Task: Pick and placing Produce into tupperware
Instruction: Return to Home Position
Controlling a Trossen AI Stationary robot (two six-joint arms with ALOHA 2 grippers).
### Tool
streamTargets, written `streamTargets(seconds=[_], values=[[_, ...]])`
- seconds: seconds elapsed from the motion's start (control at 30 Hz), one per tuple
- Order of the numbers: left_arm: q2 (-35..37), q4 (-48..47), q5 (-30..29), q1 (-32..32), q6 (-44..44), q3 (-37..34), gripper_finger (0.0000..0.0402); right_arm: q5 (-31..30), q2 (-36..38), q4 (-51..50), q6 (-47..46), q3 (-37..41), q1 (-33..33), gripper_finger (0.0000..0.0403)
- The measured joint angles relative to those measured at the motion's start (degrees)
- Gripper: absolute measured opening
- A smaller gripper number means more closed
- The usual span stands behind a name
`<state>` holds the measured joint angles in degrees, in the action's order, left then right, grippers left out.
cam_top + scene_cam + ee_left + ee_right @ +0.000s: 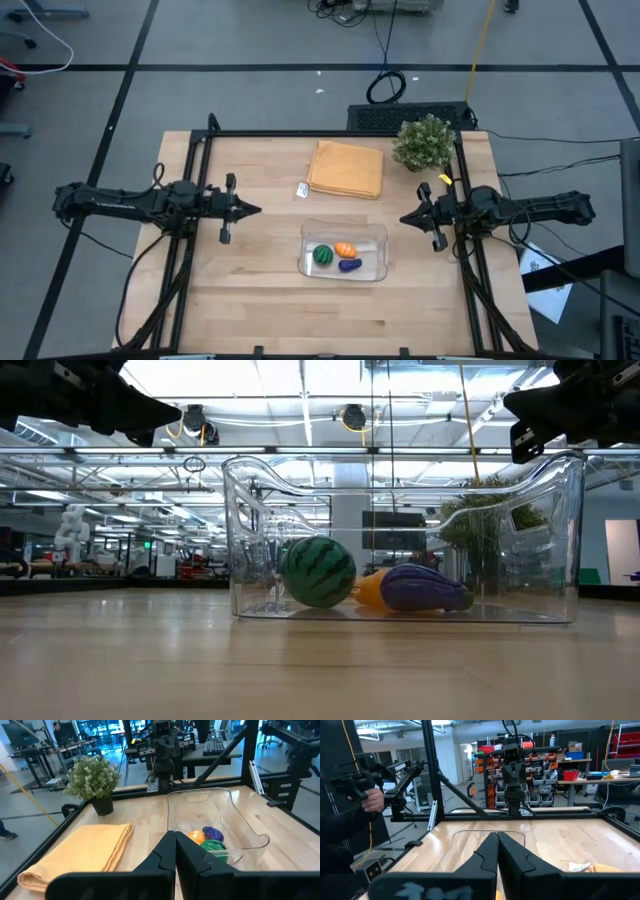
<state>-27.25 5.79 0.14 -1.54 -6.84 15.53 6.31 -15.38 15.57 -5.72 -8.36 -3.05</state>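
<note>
The clear tupperware (343,251) stands on the table's near-middle, its base on the wood. Inside it lie the dark-green striped ball (318,571), the orange piece (345,249) and the purple eggplant (420,589), all resting on the container's floor. My left gripper (257,209) is shut and hovers over the table's left part, away from the container. My right gripper (404,218) is shut too, hovering at the table's right, apart from the container. In the left wrist view the tupperware (215,827) lies ahead of the shut fingers (175,855).
A folded orange-tan cloth (346,169) lies flat on the table's far middle. A bushy potted plant (423,144) stands at the far right corner. A small white tag (302,190) lies by the cloth. A black frame rims the table. A person's arm (350,820) shows beyond the table.
</note>
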Motion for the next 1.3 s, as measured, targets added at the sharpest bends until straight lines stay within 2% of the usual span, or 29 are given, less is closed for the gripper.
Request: streamTargets(seconds=[0.2, 0.4, 0.5, 0.9, 1.17, 1.3], values=[[0.4, 0.04, 1.18, 0.0, 0.09, -0.43, 0.0005, 0.02, -0.02, -0.41, -0.04, 0.0, 0.0, 0.0], [0.8, 10.56, 0.23, 0.07, 1.03, -8.1, 0.0002, 0.02, -0.02, -0.41, -0.04, 0.0, 0.0, 0.0], [1.1, 12.06, -0.02, 0.48, 2.21, -9.61, 0.0002, 0.0, -0.02, -0.41, -0.04, 0.0, 0.0, 0.0], [1.08, 12.08, -0.22, 0.77, 5.92, -10.08, 0.002, -0.01, -0.02, -0.39, 2.52, 0.0, 0.0, 0.0], [1.08, 12.08, -0.24, 0.76, 3.78, -10.08, 0.0003, -0.11, 0.0, 0.79, 1.95, 0.0, 0.0, 0.0], [1.08, 12.06, -0.24, 0.78, 4.61, -10.08, 0.0007, -0.12, -0.01, 0.79, 1.78, 0.0, 0.0, 0.0]])
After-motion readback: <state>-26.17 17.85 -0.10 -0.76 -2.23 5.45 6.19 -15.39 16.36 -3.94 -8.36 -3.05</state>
